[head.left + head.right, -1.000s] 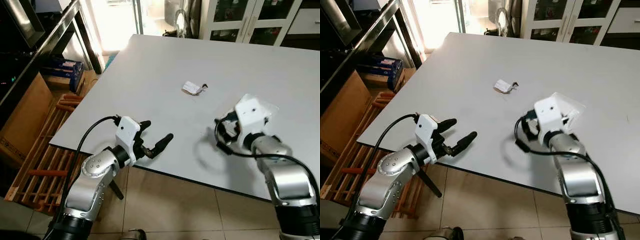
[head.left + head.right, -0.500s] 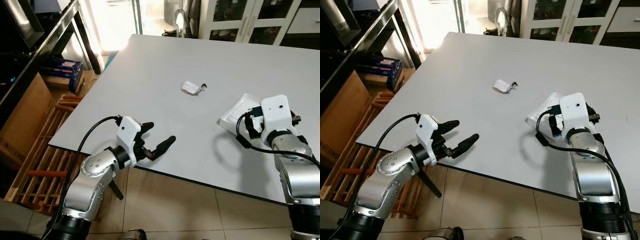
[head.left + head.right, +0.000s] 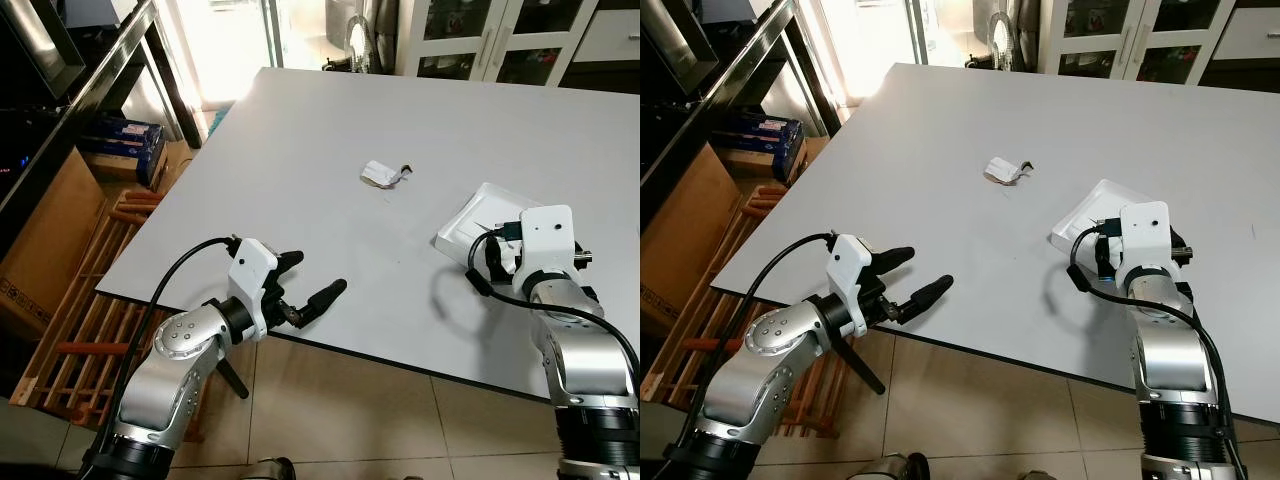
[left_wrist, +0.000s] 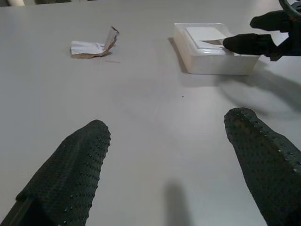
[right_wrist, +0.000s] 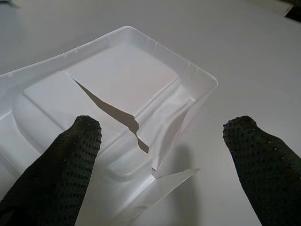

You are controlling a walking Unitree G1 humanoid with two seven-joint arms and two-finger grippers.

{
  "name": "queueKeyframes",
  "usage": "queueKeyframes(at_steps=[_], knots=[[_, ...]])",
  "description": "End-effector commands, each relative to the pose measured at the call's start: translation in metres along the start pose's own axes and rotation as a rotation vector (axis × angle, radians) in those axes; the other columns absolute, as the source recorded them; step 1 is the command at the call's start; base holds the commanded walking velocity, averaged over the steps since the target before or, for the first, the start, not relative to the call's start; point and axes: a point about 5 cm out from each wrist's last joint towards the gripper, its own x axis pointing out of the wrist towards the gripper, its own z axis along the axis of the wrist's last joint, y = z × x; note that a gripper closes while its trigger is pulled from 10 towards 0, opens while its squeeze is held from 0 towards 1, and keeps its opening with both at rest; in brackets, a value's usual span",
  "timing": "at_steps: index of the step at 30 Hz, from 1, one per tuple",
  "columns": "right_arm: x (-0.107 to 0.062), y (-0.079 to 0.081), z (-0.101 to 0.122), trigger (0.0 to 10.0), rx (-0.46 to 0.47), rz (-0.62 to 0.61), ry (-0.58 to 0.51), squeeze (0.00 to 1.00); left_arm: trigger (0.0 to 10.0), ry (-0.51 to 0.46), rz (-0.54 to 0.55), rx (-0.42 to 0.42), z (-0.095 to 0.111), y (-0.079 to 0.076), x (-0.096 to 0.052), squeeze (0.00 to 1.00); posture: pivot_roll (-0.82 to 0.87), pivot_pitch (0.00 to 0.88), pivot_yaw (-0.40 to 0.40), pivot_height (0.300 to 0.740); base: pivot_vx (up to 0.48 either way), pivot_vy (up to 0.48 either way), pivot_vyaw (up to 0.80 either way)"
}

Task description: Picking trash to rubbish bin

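A torn white plastic tray (image 3: 478, 220) lies on the grey table (image 3: 300, 180) at the right. My right gripper (image 5: 164, 129) stands open just on the tray's near side, one finger to each side of its corner, touching nothing. In the left wrist view the tray (image 4: 211, 52) has the right fingertips (image 4: 249, 43) at its edge. A crumpled paper wrapper (image 3: 382, 175) lies farther back, near the table's middle, also seen as the wrapper (image 4: 93, 46). My left gripper (image 3: 305, 280) hovers open and empty over the table's near edge.
A wooden slatted rack (image 3: 90, 300) and a cardboard box (image 3: 40, 240) stand on the floor to the left of the table. Glass-door cabinets (image 3: 480, 40) line the back. Tiled floor (image 3: 380, 420) lies below the near edge.
My right wrist has swung to the right, uncovering the tray, which now lies flat on the table. The left arm has hardly moved.
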Motion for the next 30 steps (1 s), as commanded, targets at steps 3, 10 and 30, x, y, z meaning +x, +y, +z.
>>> queueKeyframes(at_steps=[3, 10, 30], knots=[[0.002, 0.016, -0.015, 10.0, 0.038, 0.077, 0.080, 0.00, 10.0, 0.013, -0.017, 0.010, 0.001, -0.002, -0.002, 0.00, 0.01, 0.138, 0.108, 0.740, 0.000, 0.000, 0.00], [-0.001, 0.038, 0.002, 10.0, 0.079, 0.167, 0.029, 0.00, 10.0, 0.012, -0.019, 0.013, 0.002, -0.003, -0.001, 0.00, 0.01, 0.137, 0.108, 0.740, 0.000, 0.000, 0.00], [-0.039, 0.065, 0.009, 10.0, 0.038, 0.320, -0.005, 0.00, 10.0, 0.020, -0.038, 0.007, -0.001, -0.007, 0.004, 0.00, -0.02, 0.125, 0.102, 0.740, 0.000, 0.000, 0.00]])
